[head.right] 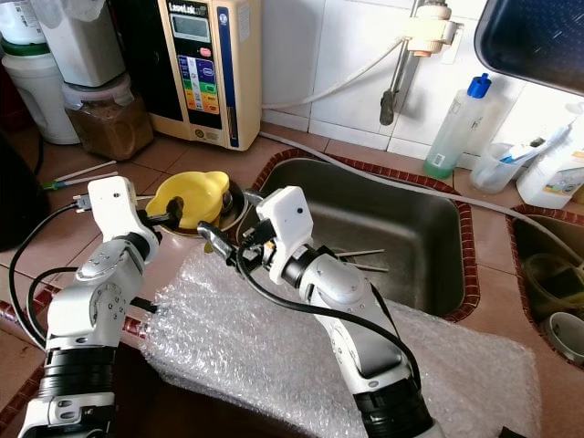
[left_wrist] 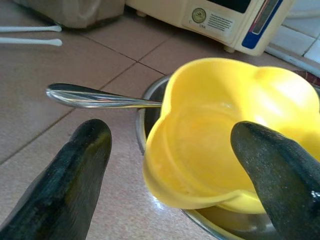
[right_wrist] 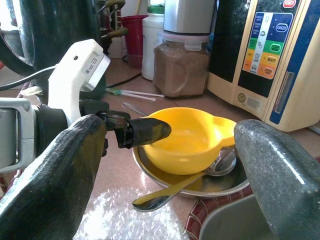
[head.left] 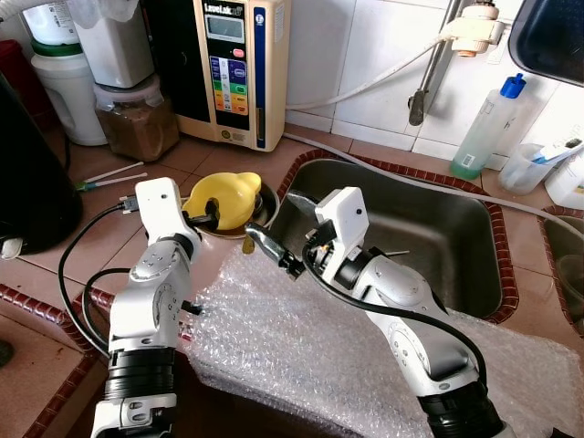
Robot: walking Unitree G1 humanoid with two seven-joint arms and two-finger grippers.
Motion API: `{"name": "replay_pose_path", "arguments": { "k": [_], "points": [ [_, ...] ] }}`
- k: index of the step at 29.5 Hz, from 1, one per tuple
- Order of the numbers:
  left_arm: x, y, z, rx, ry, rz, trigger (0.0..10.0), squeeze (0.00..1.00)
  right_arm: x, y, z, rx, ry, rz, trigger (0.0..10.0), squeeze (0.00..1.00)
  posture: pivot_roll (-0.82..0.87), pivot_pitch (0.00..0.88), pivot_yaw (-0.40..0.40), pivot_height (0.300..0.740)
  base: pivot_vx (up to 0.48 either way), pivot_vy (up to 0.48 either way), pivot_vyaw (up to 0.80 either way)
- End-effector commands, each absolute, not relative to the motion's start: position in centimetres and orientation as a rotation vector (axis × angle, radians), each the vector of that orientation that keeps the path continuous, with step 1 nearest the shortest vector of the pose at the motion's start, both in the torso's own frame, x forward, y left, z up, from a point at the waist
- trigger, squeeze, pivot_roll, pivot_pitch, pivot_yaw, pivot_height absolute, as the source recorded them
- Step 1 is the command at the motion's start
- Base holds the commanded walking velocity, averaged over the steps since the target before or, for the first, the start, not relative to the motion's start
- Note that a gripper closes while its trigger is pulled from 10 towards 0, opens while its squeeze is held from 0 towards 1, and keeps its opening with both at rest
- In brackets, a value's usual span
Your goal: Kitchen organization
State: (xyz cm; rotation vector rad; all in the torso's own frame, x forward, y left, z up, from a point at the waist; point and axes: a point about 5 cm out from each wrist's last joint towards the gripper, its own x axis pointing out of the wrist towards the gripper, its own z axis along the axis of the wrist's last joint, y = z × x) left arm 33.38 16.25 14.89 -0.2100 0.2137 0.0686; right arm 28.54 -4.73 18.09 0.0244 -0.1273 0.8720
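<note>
One yellow bowl [head.left: 224, 196] sits in one steel bowl [right_wrist: 200, 185] on the tiled bench [head.left: 109, 237], just beside the sink [head.left: 429, 237]. The left claw [head.left: 203, 217] is spread open at its rim. The right claw [head.left: 274, 253] is open nearby. The right wrist view reveals two spoons [right_wrist: 172, 192] underneath; the left wrist view shows one handle [left_wrist: 95, 97].
</note>
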Motion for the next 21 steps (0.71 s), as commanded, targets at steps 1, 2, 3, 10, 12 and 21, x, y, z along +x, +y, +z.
{"name": "replay_pose_path", "arguments": {
  "k": [1, 2, 3, 10, 12, 21],
  "points": [
    [33.6, 16.2, 14.8, -0.227, 0.234, 0.074, 2.1, 0.0, 28.4, -4.7, 18.4, 0.013, -0.142, 0.872, 10.0, 0.42, 0.05, 0.0, -0.028, 0.74, 0.0, 0.0, 0.0],
    [33.6, 16.1, 14.7, -0.257, 0.248, 0.072, 0.0, 0.0, 28.4, -4.7, 18.4, 0.012, -0.141, 0.871, 10.0, 0.42, 0.05, 0.0, -0.028, 0.74, 0.0, 0.0, 0.0],
    [33.6, 16.1, 14.6, -0.267, 0.255, 0.074, 0.0, 0.0, 28.4, -4.7, 18.4, 0.012, -0.141, 0.87, 10.0, 0.42, 0.05, 0.0, -0.028, 0.74, 0.0, 0.0, 0.0],
    [33.5, 16.2, 14.5, -0.307, 0.27, 0.077, 0.0, 0.0, 28.4, -4.7, 18.3, 0.012, -0.136, 0.868, 10.0, 0.42, 0.05, 0.0, -0.031, 0.74, 0.0, 0.0, 0.0],
    [33.4, 16.2, 14.5, -0.312, 0.271, 0.083, 0.0, 0.0, 28.4, -4.8, 18.3, 0.01, -0.136, 0.866, 10.0, 0.42, 0.05, 0.0, -0.031, 0.74, 0.0, 0.0, 0.0],
    [33.3, 17.8, 14.4, -0.282, 0.283, 0.174, 0.0, 0.0, 28.6, -5.0, 18.2, 0.006, -0.133, 0.859, 10.0, 0.42, 0.05, 0.0, -0.032, 0.74, 0.0, 0.0, 0.0]
  ]
}}
